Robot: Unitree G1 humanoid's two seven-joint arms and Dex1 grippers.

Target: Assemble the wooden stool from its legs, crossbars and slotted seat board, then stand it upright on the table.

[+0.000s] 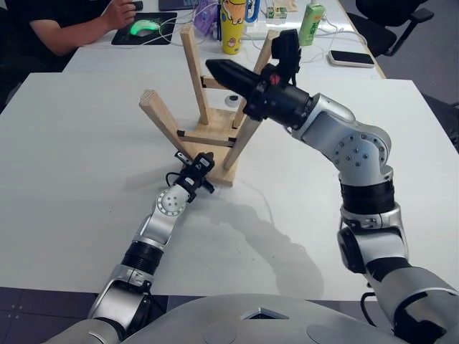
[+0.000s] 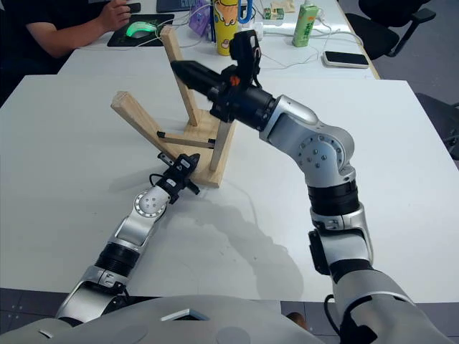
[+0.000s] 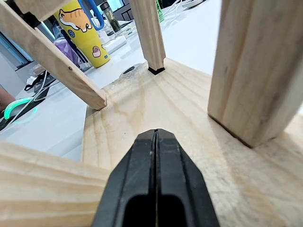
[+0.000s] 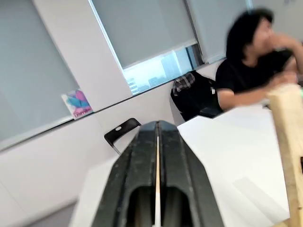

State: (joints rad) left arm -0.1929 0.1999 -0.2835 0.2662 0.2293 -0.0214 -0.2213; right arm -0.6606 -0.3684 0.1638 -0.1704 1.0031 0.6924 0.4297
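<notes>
The wooden stool lies upside down on the white table [image 1: 86,143]. Its seat board [image 1: 215,129] lies flat and its legs [image 1: 195,72] point up, joined by thin crossbars [image 1: 208,140]. My left gripper [image 1: 204,159] is shut with nothing in it. Its tip is at the near edge of the board, facing the board's underside [image 3: 156,94] between the legs. My right gripper [image 1: 211,67] is shut and empty, held above the board and reaching in between the legs. One leg [image 4: 289,142] stands close beside it.
On the desk behind the table stand a yellow cup [image 1: 232,25] and a green carton [image 1: 311,21], with a phone [image 1: 351,58] nearby. A person's hand [image 1: 118,13] rests by a glowing mouse. There is open table left, right and in front of the stool.
</notes>
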